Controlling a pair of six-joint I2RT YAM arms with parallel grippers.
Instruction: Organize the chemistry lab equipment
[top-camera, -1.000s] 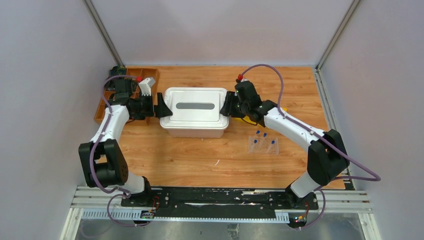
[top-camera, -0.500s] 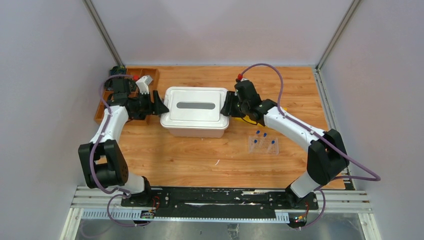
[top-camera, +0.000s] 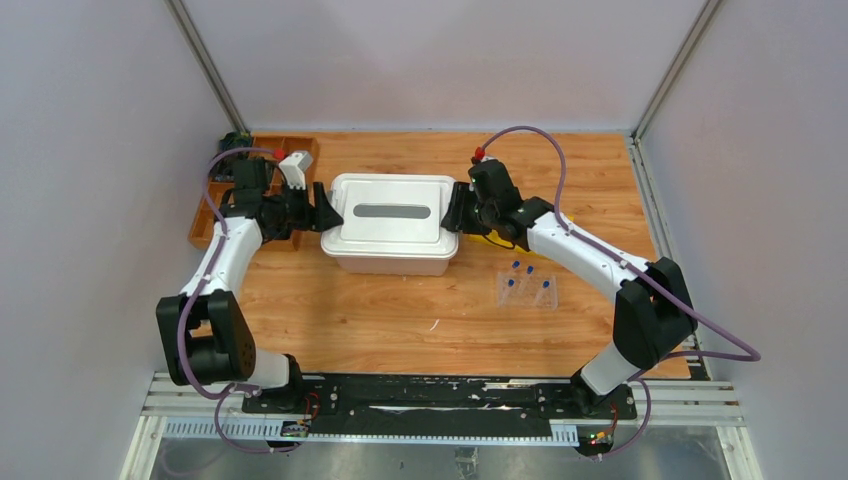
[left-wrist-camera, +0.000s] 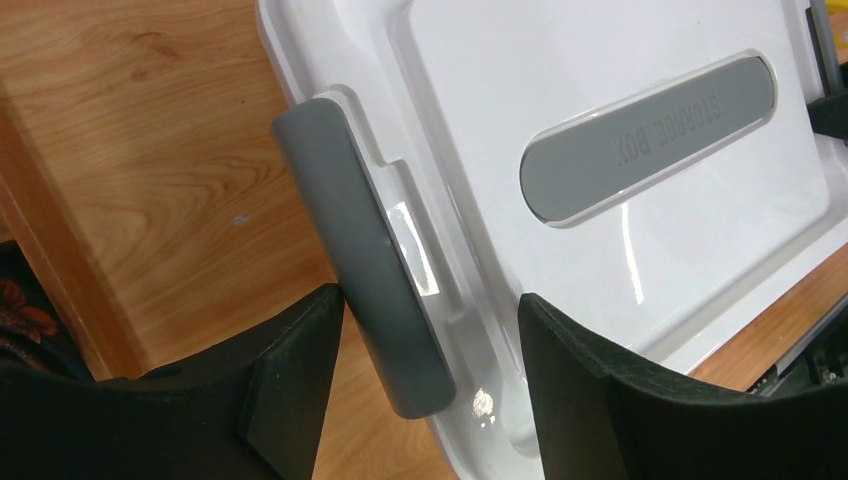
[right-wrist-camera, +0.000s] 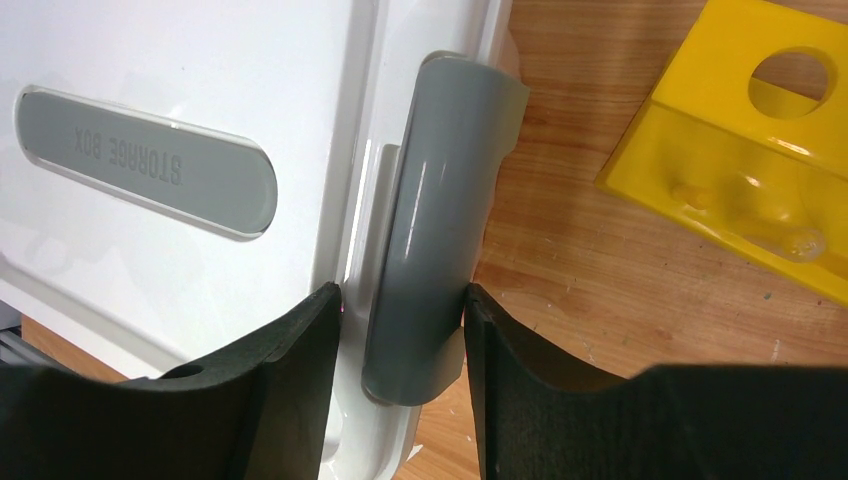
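While both arms reach across the table, top view: white storage box sits mid-table, lid on. Left gripper is at its left end, right gripper at its right end. Clear vial tray with 4 blue-capped vials lies near-right of the box, well apart from both grippers. Brown wooden tray sits far left behind the left arm.

Left wrist: jaws apart, straddling the left grey latch. One finger is just beside the latch. The other finger is over the lid, with a gap to the latch.

Right wrist: jaws around the right grey latch, only the right finger touching it. Yellow holed rack lies just right of that latch, mostly hidden by the arm in the top view.
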